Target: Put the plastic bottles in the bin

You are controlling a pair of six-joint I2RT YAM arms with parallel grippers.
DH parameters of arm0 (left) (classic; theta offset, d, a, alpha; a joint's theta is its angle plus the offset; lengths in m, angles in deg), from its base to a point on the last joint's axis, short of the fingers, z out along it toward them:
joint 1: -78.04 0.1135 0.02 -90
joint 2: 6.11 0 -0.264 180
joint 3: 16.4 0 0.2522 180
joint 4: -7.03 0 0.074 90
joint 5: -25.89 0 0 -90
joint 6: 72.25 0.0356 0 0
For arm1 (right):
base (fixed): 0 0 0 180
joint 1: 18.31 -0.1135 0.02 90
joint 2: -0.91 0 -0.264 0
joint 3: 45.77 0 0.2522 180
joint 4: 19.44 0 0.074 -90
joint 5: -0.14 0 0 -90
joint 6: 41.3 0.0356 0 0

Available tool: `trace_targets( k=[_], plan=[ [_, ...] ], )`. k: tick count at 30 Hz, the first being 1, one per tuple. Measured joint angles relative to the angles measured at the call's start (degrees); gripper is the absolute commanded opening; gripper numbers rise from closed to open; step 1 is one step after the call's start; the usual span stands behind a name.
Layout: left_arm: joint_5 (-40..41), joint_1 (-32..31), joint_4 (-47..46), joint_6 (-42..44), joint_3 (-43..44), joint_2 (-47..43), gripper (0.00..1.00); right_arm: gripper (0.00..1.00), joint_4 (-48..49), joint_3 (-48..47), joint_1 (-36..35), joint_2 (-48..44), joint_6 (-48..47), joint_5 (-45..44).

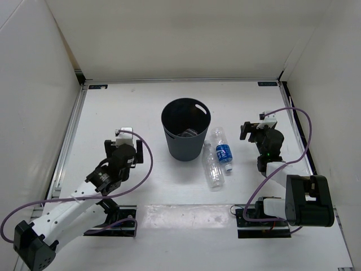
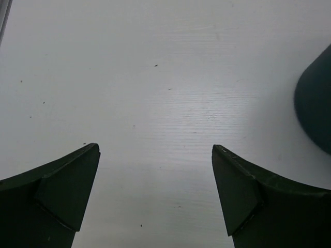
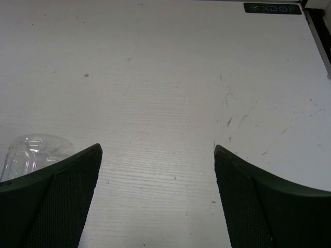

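Observation:
The dark grey bin [image 1: 185,141] stands upright at the table's middle; a clear bottle-like shape [image 1: 189,133] lies inside it. Two clear bottles lie just right of the bin: one with a blue label [image 1: 223,150] and a plain one [image 1: 212,167]. No orange bottle shows. My left gripper [image 1: 125,148] is open and empty, left of the bin; its wrist view [image 2: 155,147] shows bare table and the bin's wall [image 2: 316,103] at the right edge. My right gripper [image 1: 255,130] is open and empty, right of the bottles; its wrist view [image 3: 158,147] shows a clear bottle's base [image 3: 31,151] at the left.
White walls enclose the table on the left, back and right. A metal rail [image 1: 70,135] runs along the left edge. The right arm's cable [image 1: 304,135] loops near the right wall.

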Motion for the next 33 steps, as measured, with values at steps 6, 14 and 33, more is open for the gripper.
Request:
trace_targets(
  k=[6, 14, 33],
  plan=[
    [4.96, -0.02, -0.87, -2.80, -5.92, -6.47, 1.00, 0.90, 0.00, 0.00, 0.44, 0.00, 0.00, 0.52],
    [9.88, -0.02, -0.94, -6.12, -7.80, -14.40, 1.00, 0.90, 0.00, 0.00, 1.38, 0.00, -0.02, 1.62],
    [12.33, -0.02, 0.50, -8.20, -10.21, -22.45, 1.00, 0.90, -52.57, -32.11, -2.58, -11.80, 22.51, -12.68]
  ],
)
